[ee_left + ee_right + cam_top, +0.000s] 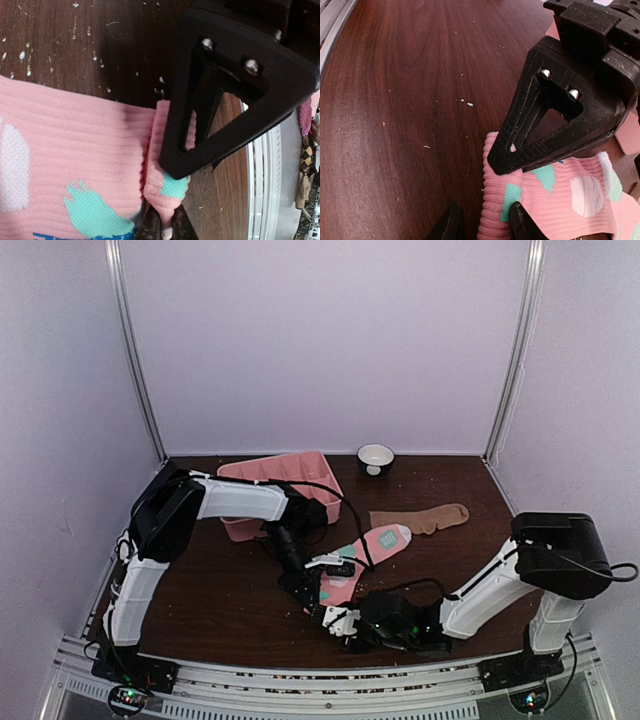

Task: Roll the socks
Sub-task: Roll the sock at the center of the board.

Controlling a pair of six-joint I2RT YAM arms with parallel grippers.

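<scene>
So this looks like the very start of the roll on the pink ribbed sock with teal and white patches (pixel 368 548). It lies on a diagonal in the lower middle of the overhead view, on the dark wooden tabletop (pixel 220 580). Its lower-left end is turned over on itself into one small fold, and that's all the roll there is. Both arms meet at that end. In the left wrist view the fold (pixel 162 165) is bunched between the two dark fingertips at the bottom edge, so I'd call the left jaws clenched on the sock. The right jaws sit around the same folded edge (pixel 495 200), but honestly I can't tell whether they're pinching it or just hanging over it. The plain tan-brown sock (pixel 425 518) lies flat right of centre, just past the pink one's toe, and nothing is touching it. My guess for the next move: tumble the fold toward the toe, up and right in the overhead frame. Both sides need to move evenly so the roll stays tight and doesn't go cone-shaped. This knit is soft, so a loose grip will probably let it flop open.
</scene>
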